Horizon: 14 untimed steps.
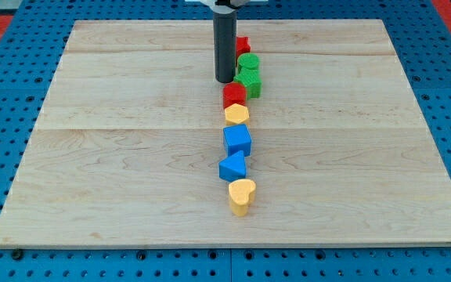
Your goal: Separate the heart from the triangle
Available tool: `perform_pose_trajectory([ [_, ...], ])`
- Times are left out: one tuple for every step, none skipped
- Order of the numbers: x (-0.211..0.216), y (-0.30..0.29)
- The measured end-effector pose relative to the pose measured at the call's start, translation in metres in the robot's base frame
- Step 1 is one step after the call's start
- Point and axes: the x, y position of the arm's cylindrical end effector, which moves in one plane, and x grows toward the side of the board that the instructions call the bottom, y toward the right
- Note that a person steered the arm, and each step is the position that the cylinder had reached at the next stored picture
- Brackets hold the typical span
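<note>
While my tip (225,80) rests on the wooden board (116,157) at the far end of a line of blocks, the job itself waits at the near end: I carry no jaws at all, only a bare dark rod, so nothing is held or pinched.

Just right of my tip sit two green blocks (249,75), stacked one behind the other in the view, with a red block (243,45) half hidden behind the rod farther back. Immediately nearer lies a red block (234,95), and touching it a small yellow block (236,114) whose shape I cannot settle.

Nearer again comes a blue cube (238,140), then the blue triangle (232,168), and against its near edge the yellow heart (242,196), last in the row.

By my reading the separating push has not begun. It calls for travel down the open board on the left, clear of the column, then entry at the seam between heart and triangle, driving the heart away. The cube crowds the triangle's far side, so a careless shove risks dragging the whole row.
</note>
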Motion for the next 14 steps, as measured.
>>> perform_pose_trajectory([
  [0.027, 0.014],
  [0.035, 0.022],
  [0.041, 0.031],
  [0.047, 0.035],
  [0.051, 0.035],
  [0.053, 0.021],
  [0.066, -0.005],
  [0.1, -0.01],
  [0.123, 0.006],
  [0.123, -0.001],
  [0.131, -0.025],
  [0.184, -0.046],
  [0.271, -0.044],
  [0.272, -0.002],
])
